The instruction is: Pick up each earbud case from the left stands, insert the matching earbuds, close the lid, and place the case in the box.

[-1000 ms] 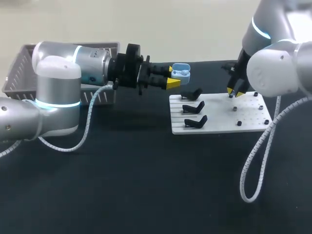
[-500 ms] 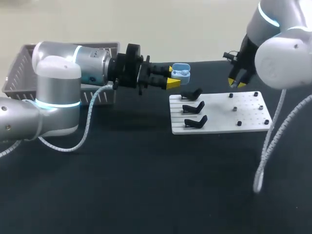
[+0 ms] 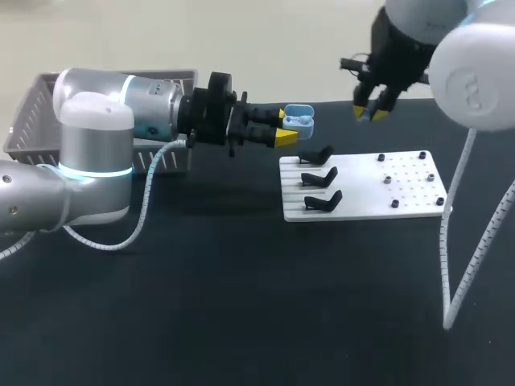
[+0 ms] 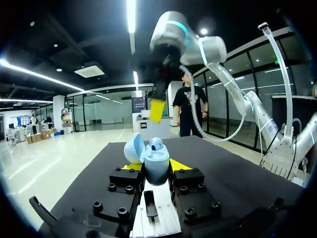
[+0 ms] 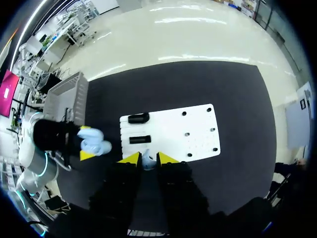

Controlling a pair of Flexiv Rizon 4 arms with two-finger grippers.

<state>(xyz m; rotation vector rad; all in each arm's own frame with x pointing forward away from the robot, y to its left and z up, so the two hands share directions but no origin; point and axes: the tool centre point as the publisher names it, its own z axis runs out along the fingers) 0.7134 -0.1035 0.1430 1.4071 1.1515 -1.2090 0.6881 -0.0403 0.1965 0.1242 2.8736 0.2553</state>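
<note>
Up off the board (image 3: 402, 193), over toward the case (image 3: 299, 119).
Pinches 1 pale earbud (image 5: 147, 160) in the right gripper (image 3: 372, 112), risen clear since a second ago; clamps the lid-up case in the left gripper (image 3: 283, 129), above the table (image 3: 241, 305): insertion next.

Pale-blue case (image 3: 299, 121), lid open, clamped in left gripper (image 3: 285, 129), at the 11 o'clock of the board (image 3: 410, 189). Three black stands (image 3: 319, 178) on its 9 o'clock side. Grey box (image 3: 36, 108) far 9 o'clock. Small pale earbud (image 5: 147, 160), probably, pinched in right gripper (image 5: 147, 157).
</note>
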